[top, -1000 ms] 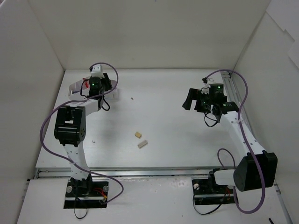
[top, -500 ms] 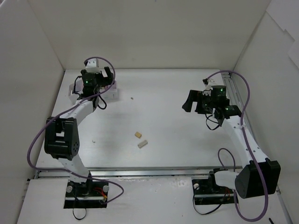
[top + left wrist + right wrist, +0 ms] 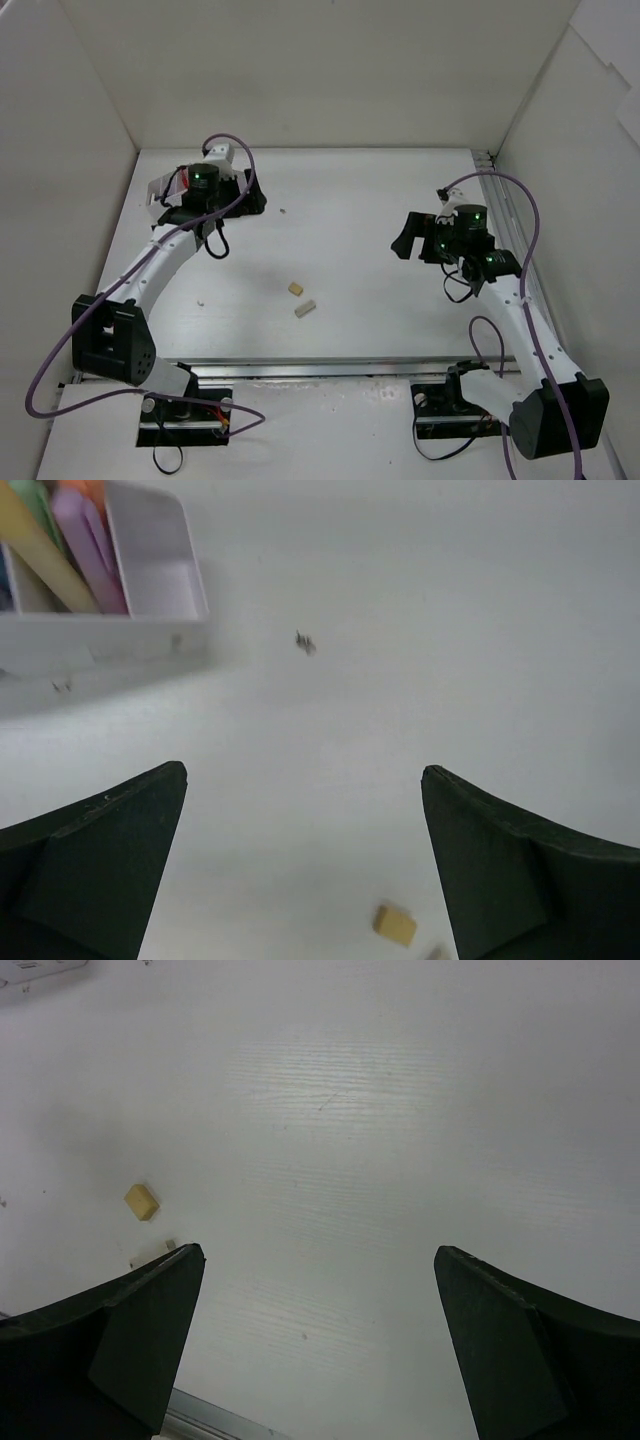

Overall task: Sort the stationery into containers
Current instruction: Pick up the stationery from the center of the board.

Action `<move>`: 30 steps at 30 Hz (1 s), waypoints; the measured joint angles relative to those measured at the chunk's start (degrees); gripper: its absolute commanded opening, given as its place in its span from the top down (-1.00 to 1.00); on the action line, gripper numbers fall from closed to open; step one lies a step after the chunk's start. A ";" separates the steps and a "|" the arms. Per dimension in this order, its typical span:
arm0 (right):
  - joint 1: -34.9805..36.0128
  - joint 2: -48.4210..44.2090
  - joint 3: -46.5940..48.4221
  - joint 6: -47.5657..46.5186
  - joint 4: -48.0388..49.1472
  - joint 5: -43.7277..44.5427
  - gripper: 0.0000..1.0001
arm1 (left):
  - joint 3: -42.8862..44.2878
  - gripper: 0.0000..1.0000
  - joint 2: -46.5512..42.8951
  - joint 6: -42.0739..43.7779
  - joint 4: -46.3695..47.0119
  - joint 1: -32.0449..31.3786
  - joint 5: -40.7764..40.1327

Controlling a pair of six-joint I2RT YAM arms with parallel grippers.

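Left arm's elbow has swung down to the near-left corner since a second ago, and the right arm has slid a bit nearer; erasers haven't moved. Count now: 2 tan eraser blocks, far one [image 3: 295, 288] and near one [image 3: 306, 309], mid-table, just beside each other, not touching. 1 organizer box [image 3: 110, 640] at the far left of the table [image 3: 380, 200], mostly hidden under the left arm from above. Left wrist view shows four marker colours in it: yellow [image 3: 35, 545], pink [image 3: 88, 545], green [image 3: 35, 495], orange [image 3: 85, 486]. Left tool [image 3: 303, 780] sits by the box, fingers apart, gripping nothing. Right tool [image 3: 320, 1252] is at the right, well apart from the erasers, fingers also apart, gripping nothing. 1 dark speck [image 3: 305, 642] near the box.
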 measured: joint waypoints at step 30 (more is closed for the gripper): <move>-0.02 -10.97 -9.84 4.04 -2.73 10.10 -0.96 | -5.92 -0.33 15.37 -22.67 -18.21 -26.86 -8.68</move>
